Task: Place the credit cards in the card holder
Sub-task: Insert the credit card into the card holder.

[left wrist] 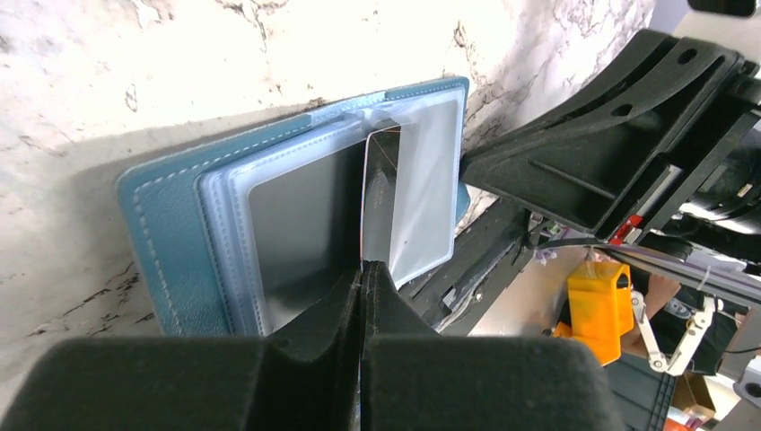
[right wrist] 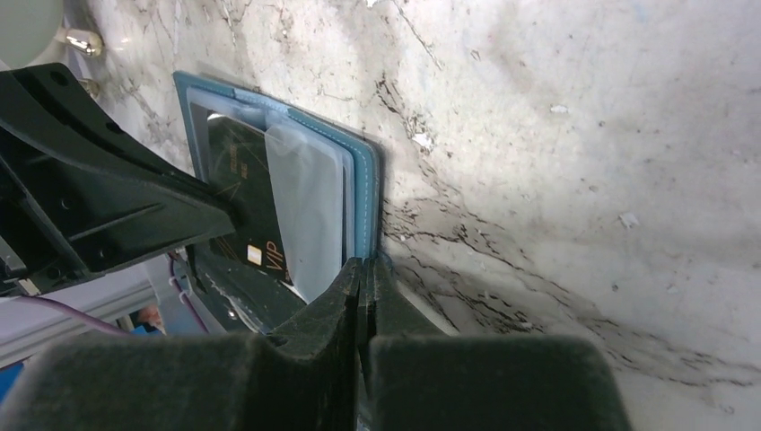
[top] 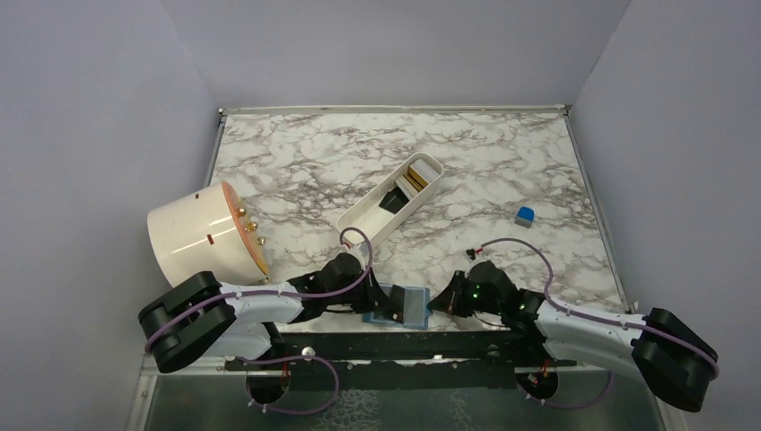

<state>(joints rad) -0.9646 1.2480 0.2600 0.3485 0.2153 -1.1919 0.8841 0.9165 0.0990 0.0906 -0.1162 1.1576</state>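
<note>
I have the card holder (top: 413, 307) lying open at 6 o'clock on the marble table (top: 314, 162), right at the near edge, between my two arms. Its teal cover is down and the clear pocket leaves face up.

The left gripper (left wrist: 362, 274) comes in from 9 o'clock of the holder. Its jaws are pressed together on the edge of a black card (right wrist: 242, 171) with gold lettering and "VIP" on it, and the card lies across the open pockets, partly under a clear leaf.

The right gripper (right wrist: 361, 269) comes in from 3 o'clock, jaws closed tight, its tip at the holder's cover edge. I cannot tell whether it pinches the cover or only touches it.

Further up the table, near the centre, a long white tray (top: 363, 220) runs from 7 to 1 o'clock with more credit cards (top: 408, 187) in it, black and gold. A small blue cube (top: 525, 214) sits at 3 o'clock, well apart. A white drum (top: 193, 235) with brass knobs lies tipped at 9 o'clock.
</note>
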